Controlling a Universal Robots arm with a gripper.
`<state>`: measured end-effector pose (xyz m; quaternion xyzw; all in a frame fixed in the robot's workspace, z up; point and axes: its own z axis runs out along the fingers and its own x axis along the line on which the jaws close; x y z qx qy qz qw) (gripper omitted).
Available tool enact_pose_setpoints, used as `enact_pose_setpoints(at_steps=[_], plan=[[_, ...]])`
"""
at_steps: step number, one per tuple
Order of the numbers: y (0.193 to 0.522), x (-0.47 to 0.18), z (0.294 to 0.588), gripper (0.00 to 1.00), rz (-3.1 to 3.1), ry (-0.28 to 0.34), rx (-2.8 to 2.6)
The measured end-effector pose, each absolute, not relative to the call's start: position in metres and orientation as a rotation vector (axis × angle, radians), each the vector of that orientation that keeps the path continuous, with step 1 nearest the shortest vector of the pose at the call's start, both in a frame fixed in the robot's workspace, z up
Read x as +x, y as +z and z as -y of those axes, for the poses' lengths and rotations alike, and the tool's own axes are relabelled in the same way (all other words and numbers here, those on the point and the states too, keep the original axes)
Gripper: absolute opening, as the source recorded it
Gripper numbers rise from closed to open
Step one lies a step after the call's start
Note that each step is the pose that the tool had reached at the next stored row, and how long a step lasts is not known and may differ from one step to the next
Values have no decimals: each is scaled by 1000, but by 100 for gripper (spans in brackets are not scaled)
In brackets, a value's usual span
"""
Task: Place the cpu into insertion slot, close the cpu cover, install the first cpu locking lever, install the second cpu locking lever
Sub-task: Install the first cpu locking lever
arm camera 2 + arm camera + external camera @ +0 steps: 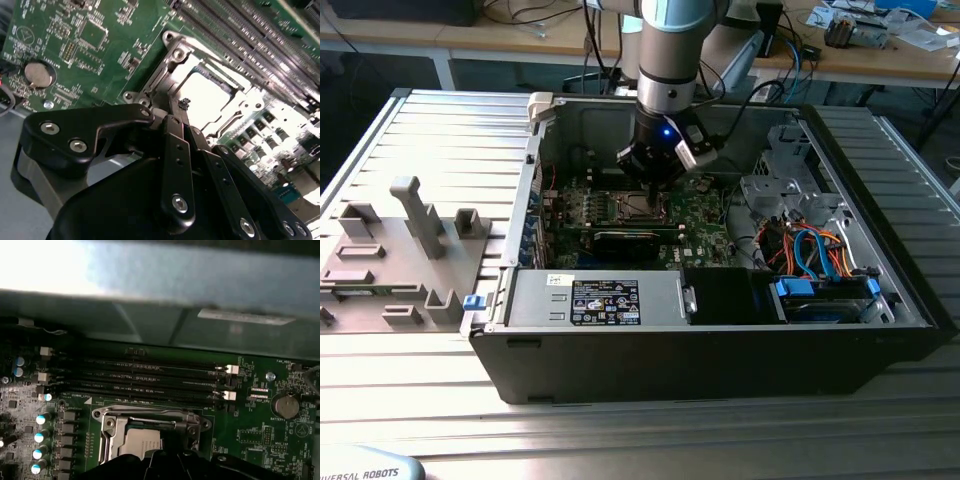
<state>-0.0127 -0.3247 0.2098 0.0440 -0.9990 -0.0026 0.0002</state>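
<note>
Progress: the cpu point(212, 97) lies seated in the insertion slot point(150, 432), so the first step looks done; the cpu cover point(175, 62) appears folded down around it, its frame lying flat on the socket.
Levers: I cannot make out from these views whether either locking lever is latched (the hand hides the near edge of the socket), so I judge those two steps as still open.
Hand: the hand point(181, 114) hangs just above the socket's edge, its fingers point(175, 150) drawn together narrow, with nothing visibly held between them.
Hand, exterior view: it point(648, 180) reaches straight down into the open computer case point(880, 330), over the green motherboard point(705, 225).
Look of the cpu: a flat, dull silver square, glaring bright in the second wrist view, sitting level inside the cut-out of the cover.
Look of the cover: a thin silvery frame with screw heads at its corners, hugging the chip on all visible sides.
Neighbours: the memory slots point(145, 377) run just beside the socket; a coin battery point(286, 406) sits well apart.
</note>
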Motion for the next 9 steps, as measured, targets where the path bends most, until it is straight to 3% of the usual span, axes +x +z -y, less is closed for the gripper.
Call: enact_pose_setpoints(at_steps=[9], plan=[[210,-13,337,11,3138,-9,138]])
